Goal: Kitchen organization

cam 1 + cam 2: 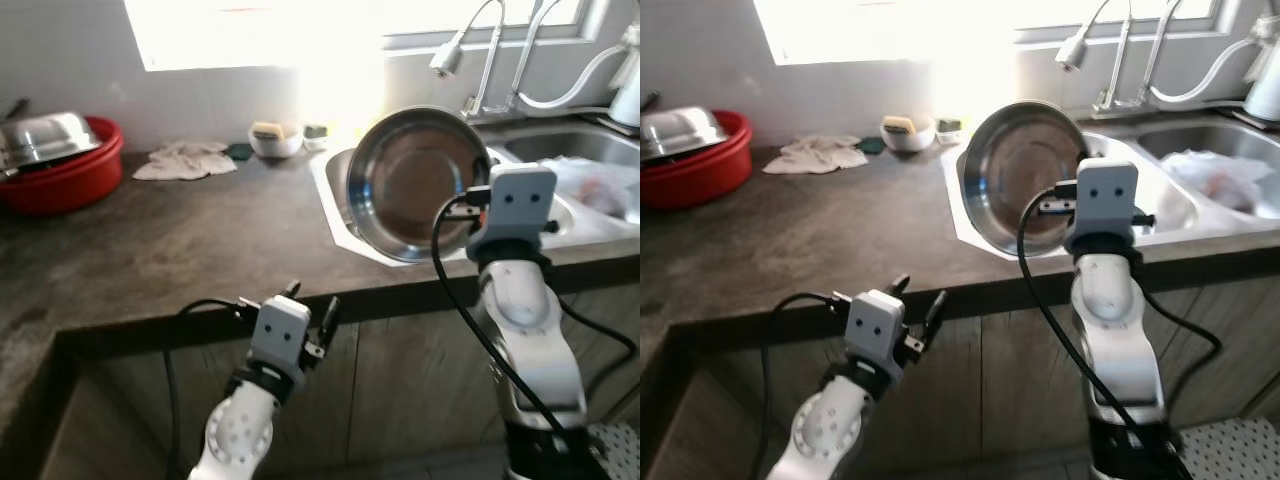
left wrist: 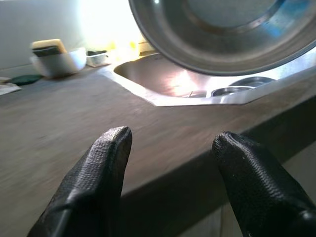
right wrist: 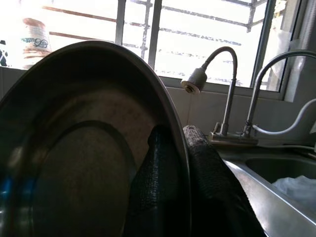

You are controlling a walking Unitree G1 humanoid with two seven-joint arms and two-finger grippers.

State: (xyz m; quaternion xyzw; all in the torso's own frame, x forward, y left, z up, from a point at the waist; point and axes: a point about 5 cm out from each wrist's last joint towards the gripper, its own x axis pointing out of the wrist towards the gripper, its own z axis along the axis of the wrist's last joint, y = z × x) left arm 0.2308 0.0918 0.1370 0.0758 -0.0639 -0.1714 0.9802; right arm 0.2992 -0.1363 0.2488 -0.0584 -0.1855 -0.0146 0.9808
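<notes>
Two silver-white arms, smooth rounded shells. Left arm [image 1: 240, 425]: round joint cap with small screws in a ring, grey boxy wrist block with two dark dots on its face. Black cable loops from that block back beside the arm. Left claw [image 2: 170, 182]: two long black fingers [image 2: 96, 182], coarse woven-texture pads, rounded tips. Right arm [image 1: 530, 350]: bulkier white forearm, black collar under the same grey two-dot wrist block, thick black cable curving down beside the forearm. Right claw fingers [image 3: 212, 192] black, same rough fabric-like surface.
</notes>
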